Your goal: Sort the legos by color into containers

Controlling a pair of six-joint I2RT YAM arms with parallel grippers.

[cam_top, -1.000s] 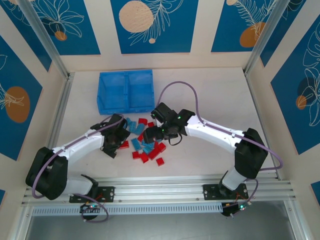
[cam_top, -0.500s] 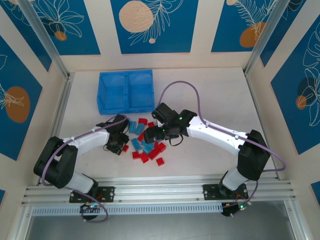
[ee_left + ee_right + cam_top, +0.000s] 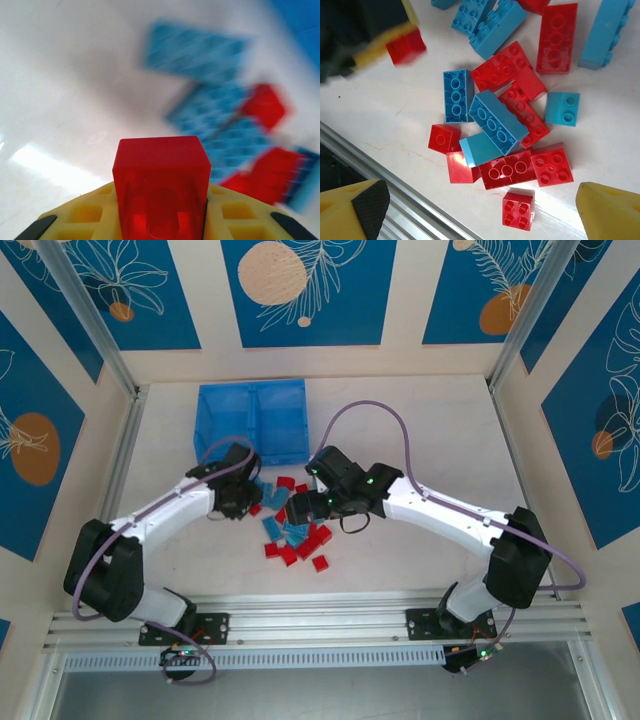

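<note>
Since a second ago the left claw (image 3: 240,502) has closed on one red brick (image 3: 161,187) and lifted off the left edge of the pile toward the bin (image 3: 250,390). The right claw (image 3: 305,508) has kept its place over the pile, jaws spread wide.

Count, right wrist view: about ten red bricks (image 3: 507,170) and eight light blue bricks (image 3: 497,120) lie loose on the white table (image 3: 420,420), some cut by the frame edge. One more red brick is in the left claw.

Containers: one shallow blue bin with two side-by-side compartments (image 3: 228,425) split by a middle divider, standing just beyond the pile. Neither compartment holds a brick.

Appearance: small studded blocks, short and long, heaped together, several overlapping. The held brick is glossy and slightly translucent, pinched between the yellow fingers (image 3: 85,215).
</note>
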